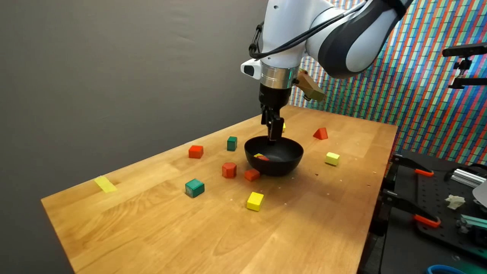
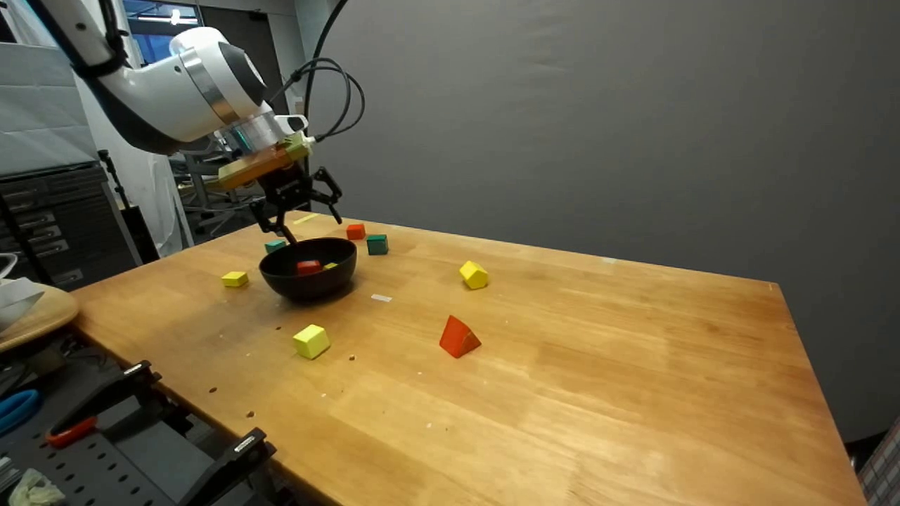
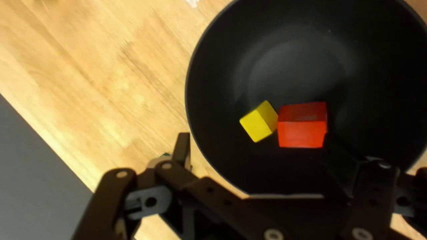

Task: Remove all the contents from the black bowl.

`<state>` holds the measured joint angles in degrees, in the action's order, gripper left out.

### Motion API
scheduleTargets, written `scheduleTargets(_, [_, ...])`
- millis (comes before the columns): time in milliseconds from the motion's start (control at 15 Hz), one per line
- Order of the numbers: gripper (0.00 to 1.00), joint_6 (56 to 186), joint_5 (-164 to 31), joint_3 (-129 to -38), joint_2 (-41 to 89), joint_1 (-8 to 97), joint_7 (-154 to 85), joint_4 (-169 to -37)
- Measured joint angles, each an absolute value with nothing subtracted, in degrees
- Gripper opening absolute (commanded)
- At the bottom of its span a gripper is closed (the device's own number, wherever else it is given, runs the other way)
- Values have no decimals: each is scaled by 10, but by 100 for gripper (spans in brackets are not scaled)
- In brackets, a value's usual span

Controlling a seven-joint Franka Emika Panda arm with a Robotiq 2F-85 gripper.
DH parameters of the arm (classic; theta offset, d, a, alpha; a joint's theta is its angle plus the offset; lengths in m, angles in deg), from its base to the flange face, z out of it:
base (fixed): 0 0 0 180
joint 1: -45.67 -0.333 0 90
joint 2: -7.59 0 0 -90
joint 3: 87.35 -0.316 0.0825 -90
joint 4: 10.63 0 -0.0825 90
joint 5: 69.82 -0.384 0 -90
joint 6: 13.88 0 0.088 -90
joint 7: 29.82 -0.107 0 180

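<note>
Two blocks sat in the black bowl (image 3: 293, 63), off to one side of its bottom: a red block (image 3: 301, 133) and a yellow block (image 3: 256, 124), touching or just beside each other. Both looked like painted wood, so probably light, stiff, hard to break, with smooth faces that could slip if pinched on a corner. Best hold seemed to be opposite flat faces; for red, likely across the long sides, since yellow crowded one end. The bowl looked light too and might skid if bumped. The claw (image 2: 316, 232) was spread wide, jaws well apart, holding nothing. In the wrist view one jaw showed just outside the rim, the other over the bowl near the red block; couldn't tell whether either touched anything. More blocks, such as a green block (image 1: 194, 188) in an exterior view, lay on the table (image 1: 159, 232) around the bowl, so the job looked partly done, with those two left to lift out.
</note>
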<state>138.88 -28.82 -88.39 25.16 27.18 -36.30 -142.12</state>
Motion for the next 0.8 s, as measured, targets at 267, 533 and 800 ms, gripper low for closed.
scheduleTargets(267, [100,1419,-295,-899,273,307,-319,-1430])
scheduleTargets(533, [100,1454,-381,-941,305,358,-207,-1433])
scheduleTargets(800, [100,1455,-476,-987,330,399,-95,-1427])
